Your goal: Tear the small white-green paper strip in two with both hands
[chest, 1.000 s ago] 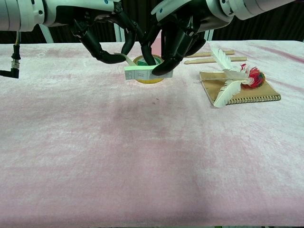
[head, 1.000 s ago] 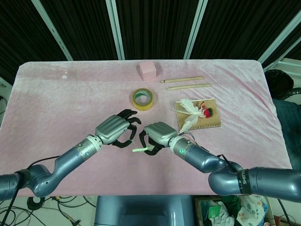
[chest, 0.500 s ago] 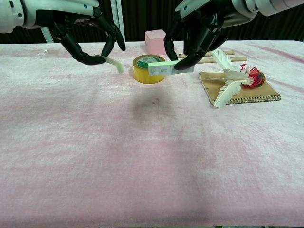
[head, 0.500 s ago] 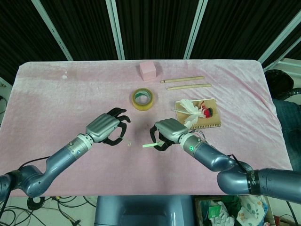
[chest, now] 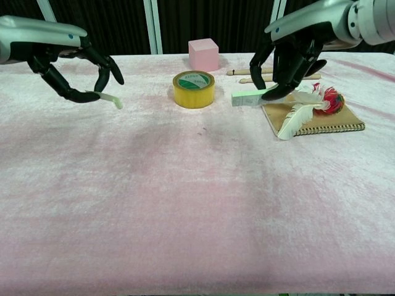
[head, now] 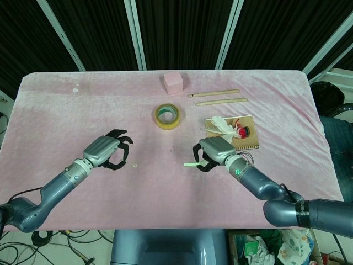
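Pinching 1 piece of the torn strip in each hand, well apart above the pink tabletop [chest: 185, 203]. Left hand [chest: 71, 68] hovering at the upper left of the chest view, fingers [chest: 111, 66] nipping a small white piece [chest: 110, 98] that is drooping from the tips. Right hand [chest: 293, 58] hovering at the upper right, fingers grasping the longer white-green piece [chest: 249, 97], lying roughly level, just beside the feather [chest: 295, 105] on the notebook [chest: 321, 120]. Sitting between the 2 hands, toward the upper centre: tape roll [chest: 194, 89], with a pink block [chest: 204, 54] behind it. Lying near the block, toward the right: 2 sticks [head: 218, 97]. In the head view, left hand [head: 105, 152] showing at lower left, right hand [head: 212, 152] just right of centre.
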### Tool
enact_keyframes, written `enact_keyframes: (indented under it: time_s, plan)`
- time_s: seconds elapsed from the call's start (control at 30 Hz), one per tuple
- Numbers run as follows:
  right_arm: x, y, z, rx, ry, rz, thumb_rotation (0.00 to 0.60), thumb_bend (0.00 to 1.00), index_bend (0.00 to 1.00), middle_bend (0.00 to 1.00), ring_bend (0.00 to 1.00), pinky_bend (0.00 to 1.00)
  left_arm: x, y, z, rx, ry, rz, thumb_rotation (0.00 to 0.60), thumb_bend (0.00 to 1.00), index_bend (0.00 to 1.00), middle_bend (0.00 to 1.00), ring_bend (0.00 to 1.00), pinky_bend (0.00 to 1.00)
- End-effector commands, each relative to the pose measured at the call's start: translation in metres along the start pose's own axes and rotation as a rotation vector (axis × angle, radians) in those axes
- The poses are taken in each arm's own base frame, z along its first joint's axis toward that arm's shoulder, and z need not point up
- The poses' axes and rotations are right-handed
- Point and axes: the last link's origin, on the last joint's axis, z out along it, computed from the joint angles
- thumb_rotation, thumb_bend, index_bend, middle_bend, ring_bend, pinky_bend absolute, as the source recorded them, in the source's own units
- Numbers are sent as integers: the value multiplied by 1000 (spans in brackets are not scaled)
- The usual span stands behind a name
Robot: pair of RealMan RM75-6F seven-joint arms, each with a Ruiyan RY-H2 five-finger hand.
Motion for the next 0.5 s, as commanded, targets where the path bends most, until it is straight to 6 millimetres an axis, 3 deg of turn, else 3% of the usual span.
enact_keyframes:
  time_s: [0.03,0.27,0.5]
  plan:
    - [-32,29,15,-69,30,15,600,553,777,979,1000,945,-24,-17,3,22,-2,-51,600,595,679,198,0,0]
    - [-82,38,37,-94,0,-7,600,545,769,976,996,943,-60,-23,19,20,-49,-35,600,583,639,186,0,0]
    - [-101,39,46,-113,-6,24,600,546,768,969,989,937,-82,-27,29,33,-82,-10,600,573,611,171,0,0]
